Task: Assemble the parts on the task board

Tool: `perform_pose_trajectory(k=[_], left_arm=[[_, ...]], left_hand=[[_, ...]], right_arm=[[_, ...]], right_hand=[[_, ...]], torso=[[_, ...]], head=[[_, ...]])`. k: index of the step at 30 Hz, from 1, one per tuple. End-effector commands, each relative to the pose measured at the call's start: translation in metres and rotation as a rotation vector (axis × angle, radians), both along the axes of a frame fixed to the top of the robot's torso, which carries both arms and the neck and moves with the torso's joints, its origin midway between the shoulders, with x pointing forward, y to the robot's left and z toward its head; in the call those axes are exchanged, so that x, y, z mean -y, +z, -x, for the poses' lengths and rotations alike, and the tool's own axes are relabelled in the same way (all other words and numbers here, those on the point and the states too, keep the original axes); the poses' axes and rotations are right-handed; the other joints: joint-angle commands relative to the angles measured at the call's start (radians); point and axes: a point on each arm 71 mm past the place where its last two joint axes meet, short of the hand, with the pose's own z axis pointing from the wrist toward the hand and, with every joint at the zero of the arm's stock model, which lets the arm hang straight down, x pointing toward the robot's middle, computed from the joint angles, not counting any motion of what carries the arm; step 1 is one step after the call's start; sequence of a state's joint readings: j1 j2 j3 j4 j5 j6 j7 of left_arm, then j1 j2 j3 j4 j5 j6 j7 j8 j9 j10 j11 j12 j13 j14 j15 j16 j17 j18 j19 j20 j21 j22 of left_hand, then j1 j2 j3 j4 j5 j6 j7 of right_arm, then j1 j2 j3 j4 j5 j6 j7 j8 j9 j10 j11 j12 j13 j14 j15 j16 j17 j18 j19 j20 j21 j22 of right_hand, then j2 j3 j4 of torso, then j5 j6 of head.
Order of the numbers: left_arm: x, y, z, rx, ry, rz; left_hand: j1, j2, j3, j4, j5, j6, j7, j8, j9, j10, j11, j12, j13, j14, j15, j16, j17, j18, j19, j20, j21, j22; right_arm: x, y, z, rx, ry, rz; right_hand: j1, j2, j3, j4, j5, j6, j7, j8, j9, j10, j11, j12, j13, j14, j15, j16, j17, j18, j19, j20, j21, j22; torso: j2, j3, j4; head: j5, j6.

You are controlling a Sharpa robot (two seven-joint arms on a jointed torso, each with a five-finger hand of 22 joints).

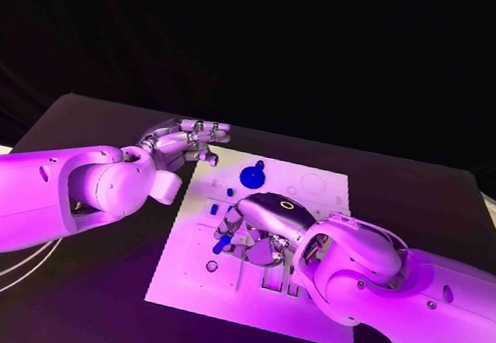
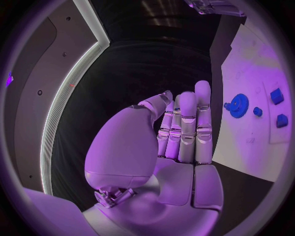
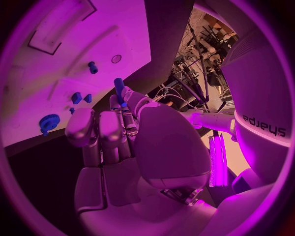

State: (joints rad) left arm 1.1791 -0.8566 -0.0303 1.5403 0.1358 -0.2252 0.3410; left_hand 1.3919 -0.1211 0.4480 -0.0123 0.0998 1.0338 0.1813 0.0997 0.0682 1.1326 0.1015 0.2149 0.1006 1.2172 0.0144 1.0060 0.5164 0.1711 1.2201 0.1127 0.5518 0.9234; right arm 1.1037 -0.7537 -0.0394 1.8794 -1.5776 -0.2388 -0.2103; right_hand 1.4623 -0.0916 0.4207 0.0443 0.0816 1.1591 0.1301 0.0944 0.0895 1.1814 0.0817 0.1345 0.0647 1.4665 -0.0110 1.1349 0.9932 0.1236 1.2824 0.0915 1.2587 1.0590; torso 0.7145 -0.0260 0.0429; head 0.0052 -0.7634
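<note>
The white task board [image 1: 256, 301] lies in the middle of the black table. My right hand [image 1: 262, 223] hovers over the board's middle and pinches a slim blue peg [image 3: 119, 88] between thumb and a finger; the peg [image 1: 224, 241] points down toward the board. A blue gear [image 1: 253, 174] lies on the far part of the board. My left hand [image 1: 189, 139] rests by the board's far left corner, fingers [image 2: 184, 123] straight and together, holding nothing. In the left wrist view the gear [image 2: 238, 104] and three small blue parts [image 2: 277, 95] lie on the board beyond the fingers.
In the right wrist view a short blue peg [image 3: 92, 67] stands in the board [image 3: 86, 34] near a round hole [image 3: 116, 59], and three small blue pieces [image 3: 76, 97] lie near the gear [image 3: 49, 122]. Bare black table [image 1: 102, 126] surrounds the board.
</note>
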Motion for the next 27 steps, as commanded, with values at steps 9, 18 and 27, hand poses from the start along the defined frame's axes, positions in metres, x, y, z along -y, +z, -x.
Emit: perform_pose_trajectory(k=[9,18,27], left_arm=[[0.004,0.001,0.001,0.011,-0.029,0.01],[0.005,0.001,0.001,0.011,-0.029,0.01],[0.005,0.001,0.001,0.011,-0.03,0.01]], left_hand=[[0.003,0.003,-0.004,-0.003,-0.002,-0.007,-0.001,0.004,-0.001,-0.005,0.001,0.005,0.002,-0.007,0.001,-0.003,-0.001,0.01,-0.004,0.001,-0.006,-0.001],[0.003,0.003,-0.004,-0.003,-0.002,-0.007,-0.001,0.004,-0.001,-0.005,0.001,0.005,0.002,-0.007,0.001,-0.003,-0.001,0.01,-0.004,0.001,-0.006,-0.001],[0.003,0.003,-0.004,-0.003,-0.002,-0.007,-0.001,0.004,-0.001,-0.005,0.001,0.005,0.002,-0.007,0.001,-0.003,-0.001,0.01,-0.004,0.001,-0.006,-0.001]], right_arm=[[-0.014,-0.026,0.0,-0.06,0.052,0.041],[-0.018,-0.033,0.0,-0.064,0.058,0.079],[-0.017,-0.036,-0.002,-0.051,0.05,0.119]], right_hand=[[-0.01,0.005,0.005,0.001,0.007,0.002,0.003,-0.006,0.0,0.014,-0.013,-0.006,0.0,0.02,-0.003,0.005,0.001,-0.015,0.004,-0.001,0.004,0.0],[-0.011,0.005,0.006,0.0,0.007,0.001,0.003,-0.006,0.0,0.013,-0.012,-0.007,0.0,0.02,-0.003,0.006,0.002,-0.015,0.005,-0.001,0.004,0.001],[-0.011,0.005,0.006,0.0,0.007,0.001,0.003,-0.006,0.0,0.013,-0.012,-0.007,0.0,0.02,-0.003,0.006,0.002,-0.015,0.005,-0.001,0.004,0.001]], torso=[[0.003,0.0,-0.002],[0.001,0.0013,-0.0019],[0.001,0.0012,-0.0027]], head=[[0.016,-0.01],[0.02,-0.016],[0.02,-0.019]])
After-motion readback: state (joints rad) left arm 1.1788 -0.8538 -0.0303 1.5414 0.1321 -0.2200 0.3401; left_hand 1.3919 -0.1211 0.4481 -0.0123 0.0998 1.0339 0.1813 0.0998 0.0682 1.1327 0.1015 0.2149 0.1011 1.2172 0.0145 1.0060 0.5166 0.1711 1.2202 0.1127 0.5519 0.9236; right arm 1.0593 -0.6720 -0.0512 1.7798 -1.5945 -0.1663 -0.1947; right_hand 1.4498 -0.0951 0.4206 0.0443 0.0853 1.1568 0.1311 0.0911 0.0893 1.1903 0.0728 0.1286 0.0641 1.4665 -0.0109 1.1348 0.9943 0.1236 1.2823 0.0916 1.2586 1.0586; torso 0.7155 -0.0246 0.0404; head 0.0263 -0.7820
